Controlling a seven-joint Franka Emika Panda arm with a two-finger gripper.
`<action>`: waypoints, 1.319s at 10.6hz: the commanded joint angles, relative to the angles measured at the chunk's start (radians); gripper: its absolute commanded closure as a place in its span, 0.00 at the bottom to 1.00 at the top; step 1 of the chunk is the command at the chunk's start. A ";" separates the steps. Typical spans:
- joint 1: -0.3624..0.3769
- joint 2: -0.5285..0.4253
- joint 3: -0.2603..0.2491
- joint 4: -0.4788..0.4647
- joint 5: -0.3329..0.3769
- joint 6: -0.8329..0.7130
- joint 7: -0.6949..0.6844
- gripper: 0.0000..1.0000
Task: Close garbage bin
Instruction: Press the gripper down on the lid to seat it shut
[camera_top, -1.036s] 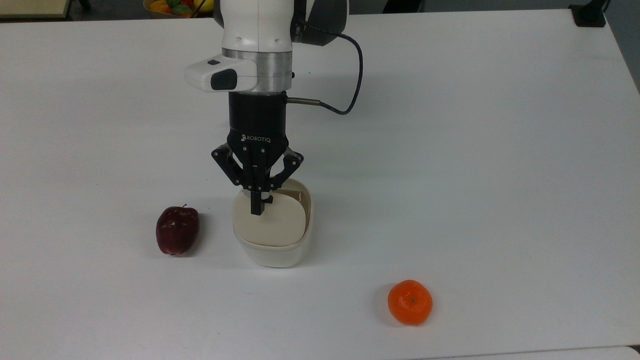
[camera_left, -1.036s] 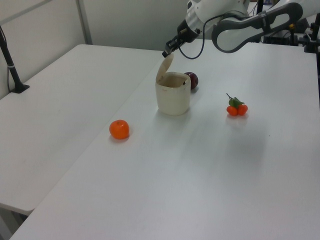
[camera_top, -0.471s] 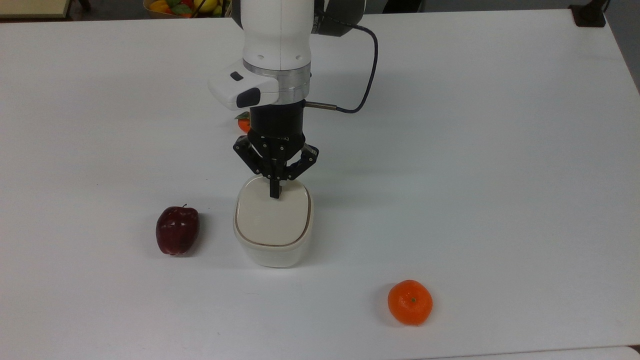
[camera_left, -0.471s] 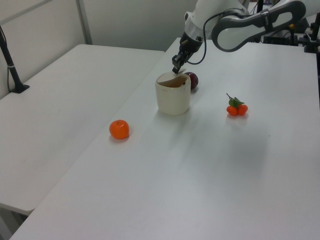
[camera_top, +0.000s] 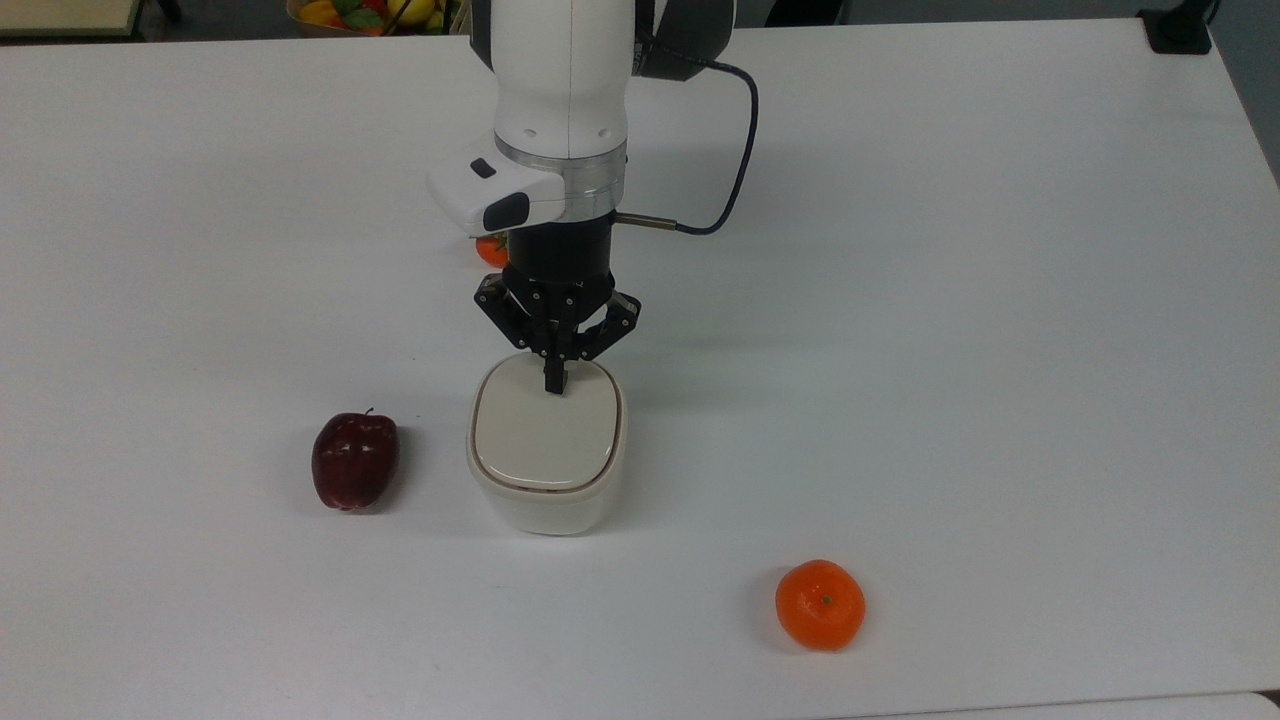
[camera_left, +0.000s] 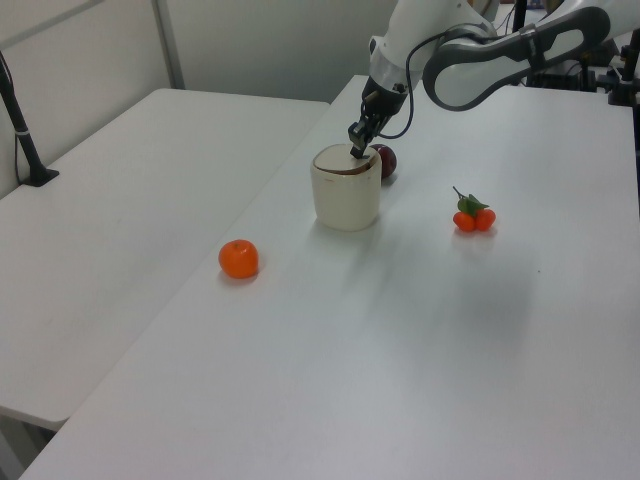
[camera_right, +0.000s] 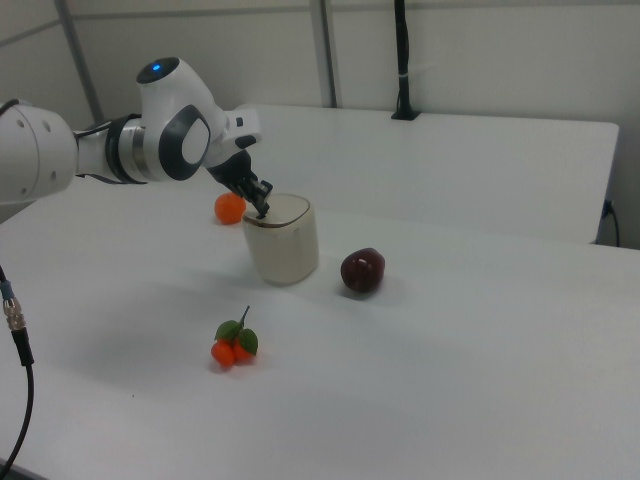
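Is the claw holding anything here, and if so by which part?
Nothing is held. The claw is shut, its tips pressing down on the bin lid near the far edge in the top view.

A cream-white garbage bin (camera_top: 545, 500) is topped by a beige lid (camera_top: 543, 424). At its nine o'clock in the top view, a dark red apple (camera_top: 354, 460) is seen; at four o'clock, an orange mandarin (camera_top: 820, 604). The gripper (camera_top: 553, 386) is black, the table (camera_top: 950, 300) white.
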 joint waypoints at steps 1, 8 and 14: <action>0.005 -0.013 -0.008 -0.023 -0.016 -0.025 0.001 1.00; 0.009 0.022 -0.008 -0.028 -0.016 -0.025 0.000 1.00; 0.009 0.015 -0.008 -0.017 -0.016 -0.048 0.000 1.00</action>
